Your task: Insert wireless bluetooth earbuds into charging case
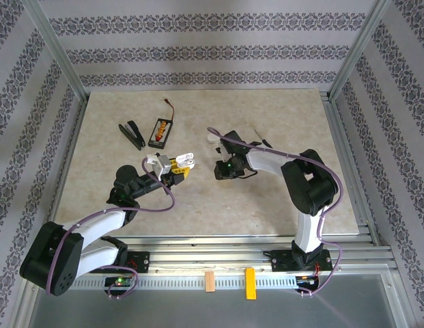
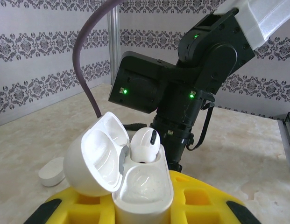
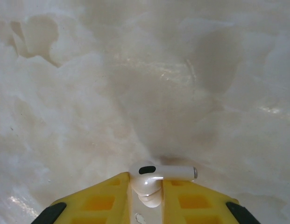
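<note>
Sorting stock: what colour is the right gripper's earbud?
The earbud is white with a black patch; clearest in right wrist view.

I lose the stem of the earbud (image 2: 145, 143) inside the charging case (image 2: 144, 191), whose base runs off the bottom edge.

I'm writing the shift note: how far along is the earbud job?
Done: one earbud sits in the open charging case. In hand: the left gripper holds that case, and the right gripper pinches a second earbud over the table. Left: seat it in the empty slot.
</note>
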